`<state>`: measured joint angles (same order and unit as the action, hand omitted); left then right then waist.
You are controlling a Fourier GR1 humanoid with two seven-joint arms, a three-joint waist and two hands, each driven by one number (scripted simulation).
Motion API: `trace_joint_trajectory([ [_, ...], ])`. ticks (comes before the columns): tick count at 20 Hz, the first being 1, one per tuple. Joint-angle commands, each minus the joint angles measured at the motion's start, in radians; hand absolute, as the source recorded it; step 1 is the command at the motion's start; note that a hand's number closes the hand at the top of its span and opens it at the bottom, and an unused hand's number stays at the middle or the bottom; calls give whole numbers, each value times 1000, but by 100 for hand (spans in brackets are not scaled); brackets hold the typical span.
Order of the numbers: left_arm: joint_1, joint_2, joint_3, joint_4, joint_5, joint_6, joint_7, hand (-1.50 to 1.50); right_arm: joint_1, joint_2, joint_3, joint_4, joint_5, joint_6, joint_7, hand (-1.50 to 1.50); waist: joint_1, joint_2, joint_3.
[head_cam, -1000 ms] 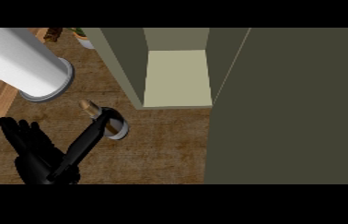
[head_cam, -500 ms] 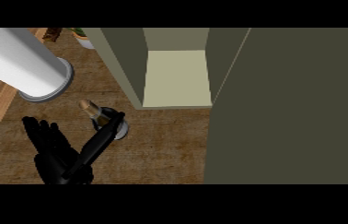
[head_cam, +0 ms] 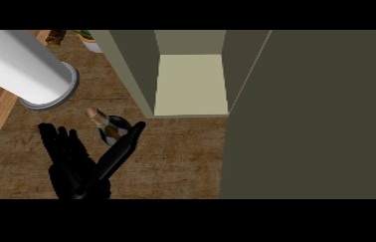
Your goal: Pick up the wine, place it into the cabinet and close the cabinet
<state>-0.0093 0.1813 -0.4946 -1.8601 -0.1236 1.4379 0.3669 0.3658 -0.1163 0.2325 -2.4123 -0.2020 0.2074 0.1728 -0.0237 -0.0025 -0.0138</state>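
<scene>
looks glassy, heavy and breakable — worth taking the wine bottle (head_cam: 110, 128) round its belly with the open-fingered left hand (head_cam: 77, 172).

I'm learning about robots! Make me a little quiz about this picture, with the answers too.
1. True or false: the bottle is already inside the cabinet.
2. Which hand is next to the bottle? A) the left hand B) the right hand
3. Fill in the gap: the cabinet's door is ____.

Key:
1. False. The bottle is outside, in front of the cabinet.
2. A.
3. Open.
</scene>
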Motion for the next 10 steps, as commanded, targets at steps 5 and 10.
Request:
trace_joint_trajectory([
  [5,0,-58,39,11,82,-64,-106,-150,8,9,-4,-54,-50,-4,10,-150,0,2,-3],
  [10,12,-102,114,-18,157,-124,-185,-150,16,19,0,-34,-27,-11,-3,-150,12,1,-3],
])
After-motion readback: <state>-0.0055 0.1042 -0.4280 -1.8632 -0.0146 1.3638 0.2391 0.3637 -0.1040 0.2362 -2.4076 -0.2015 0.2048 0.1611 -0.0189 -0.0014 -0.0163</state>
